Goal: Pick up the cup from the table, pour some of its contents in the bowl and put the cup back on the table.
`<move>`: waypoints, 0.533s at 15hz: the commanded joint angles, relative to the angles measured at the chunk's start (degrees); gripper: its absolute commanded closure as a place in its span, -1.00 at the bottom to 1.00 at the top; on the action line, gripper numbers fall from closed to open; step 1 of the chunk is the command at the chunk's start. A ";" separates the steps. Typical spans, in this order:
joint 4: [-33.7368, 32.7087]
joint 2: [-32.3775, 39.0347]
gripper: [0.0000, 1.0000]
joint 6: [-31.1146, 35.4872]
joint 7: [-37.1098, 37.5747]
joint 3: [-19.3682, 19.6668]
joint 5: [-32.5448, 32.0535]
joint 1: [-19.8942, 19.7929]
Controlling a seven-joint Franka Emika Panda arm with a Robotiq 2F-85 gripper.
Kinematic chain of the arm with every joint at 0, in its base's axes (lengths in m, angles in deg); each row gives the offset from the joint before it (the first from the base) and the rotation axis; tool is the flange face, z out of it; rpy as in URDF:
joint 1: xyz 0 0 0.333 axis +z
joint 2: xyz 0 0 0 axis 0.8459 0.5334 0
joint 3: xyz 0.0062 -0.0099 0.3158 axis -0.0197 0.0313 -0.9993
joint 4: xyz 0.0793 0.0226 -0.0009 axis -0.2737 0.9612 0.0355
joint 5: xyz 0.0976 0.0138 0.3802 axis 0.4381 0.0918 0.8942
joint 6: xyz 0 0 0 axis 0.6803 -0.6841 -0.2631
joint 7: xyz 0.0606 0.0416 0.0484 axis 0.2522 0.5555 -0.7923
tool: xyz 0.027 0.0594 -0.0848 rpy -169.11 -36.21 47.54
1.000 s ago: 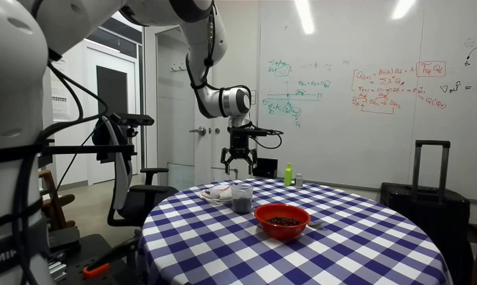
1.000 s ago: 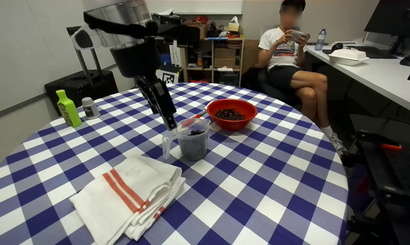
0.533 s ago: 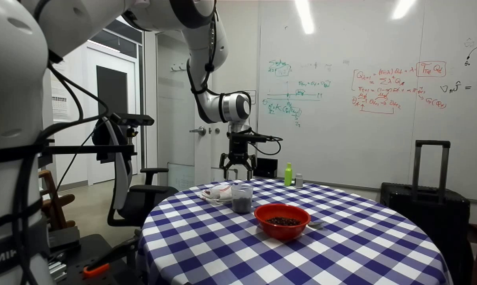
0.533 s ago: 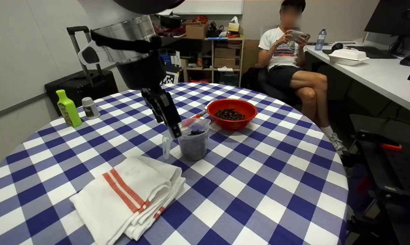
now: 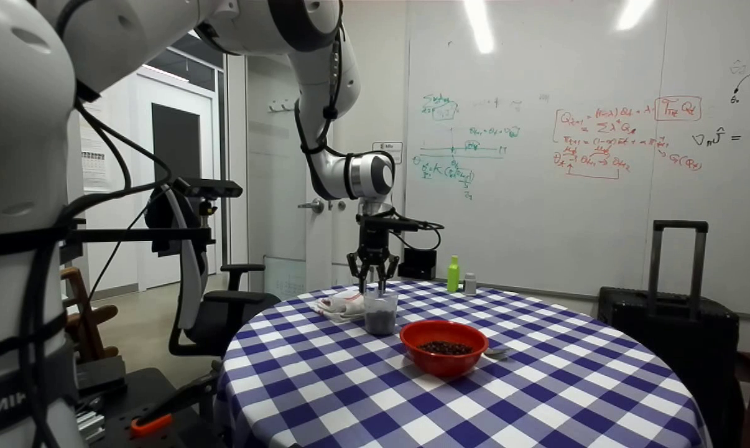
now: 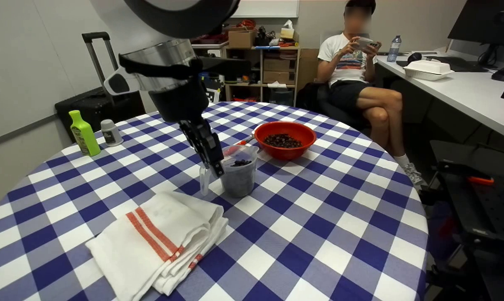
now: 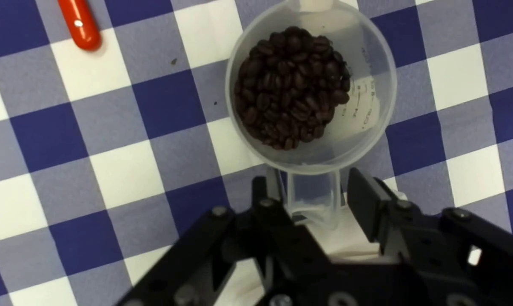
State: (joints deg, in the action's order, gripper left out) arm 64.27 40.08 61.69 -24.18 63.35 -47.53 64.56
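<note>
- Change: over the last 1 s the gripper (image 7: 314, 182) drops lower and its 2 fingers (image 7: 365, 203) draw nearer each other; cup (image 6: 238, 182) and bowl (image 6: 286, 154) stay put.
- Meaning: looks like lining up a grasp on the handle (image 6: 204, 182); no lift, pour not started.
- Hand: fingers apart, part-narrowed, straddling the handle. Wrist view shows a gap at the handle's 3 o'clock side; 9 o'clock side very near, contact can't be told. Not pinching yet, I judge.
- Cup: upright on the table (image 6: 319, 209), dark beans (image 7: 292, 87) inside, handle at its 6 o'clock in wrist view.
- Bowl: at cup's 2 o'clock in an exterior view, already holds similar dark bits.
- Next calls for: finish closing, lift, tilt over bowl. Off-centre squeeze could nudge the cup.
- Towel (image 6: 151, 244): between cup's 7 and 8 o'clock; might snag fingertips going lower.
- Red-handled utensil (image 7: 84, 35): between cup's 9 and 10 o'clock, wrist view; a lift should clear it.
- Green bottle (image 6: 85, 134), grey container (image 6: 111, 133): well apart, not in the way.
</note>
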 commanded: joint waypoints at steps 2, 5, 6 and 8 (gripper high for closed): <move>0.05 -0.40 0.88 0.96 -2.08 -0.29 0.19 -0.13; -0.01 -1.51 0.86 1.13 -3.87 -0.75 0.26 -0.22; -0.18 -1.94 0.86 1.13 -4.74 -1.12 0.91 -0.55; -1.18 -3.34 0.86 -0.20 -7.51 -3.18 5.61 -2.85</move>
State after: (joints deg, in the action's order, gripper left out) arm 63.77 39.21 62.43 -27.40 62.51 -46.64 64.33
